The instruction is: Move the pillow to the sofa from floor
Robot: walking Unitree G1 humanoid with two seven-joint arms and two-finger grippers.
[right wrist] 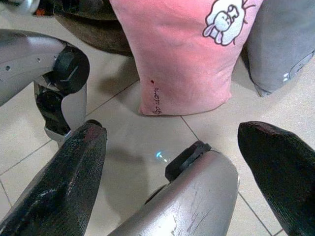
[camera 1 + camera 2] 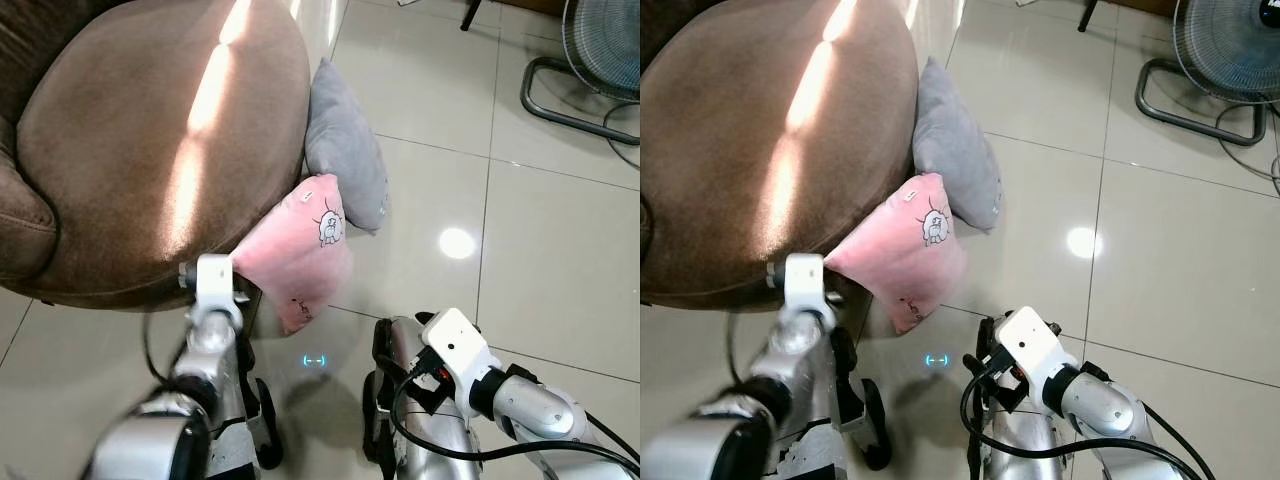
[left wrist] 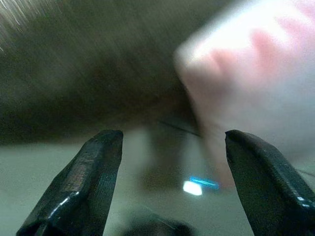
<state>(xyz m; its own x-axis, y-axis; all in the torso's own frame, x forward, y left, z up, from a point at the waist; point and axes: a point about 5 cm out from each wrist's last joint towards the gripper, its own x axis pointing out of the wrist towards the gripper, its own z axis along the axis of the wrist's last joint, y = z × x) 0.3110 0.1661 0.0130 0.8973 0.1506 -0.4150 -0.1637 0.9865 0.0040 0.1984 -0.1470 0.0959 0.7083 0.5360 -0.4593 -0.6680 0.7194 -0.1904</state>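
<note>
Pink pillow hides part of brown sofa near left arm.

The pink pillow (image 1: pixel 187 54) carries a small line of dark print near its lower edge, but the letters are too small to read.

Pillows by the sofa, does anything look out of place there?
Yes. The pink pillow and the grey pillow are off the sofa, standing on the floor tiles and leaning against its front edge. Both grippers are open, neither touching them.
</note>
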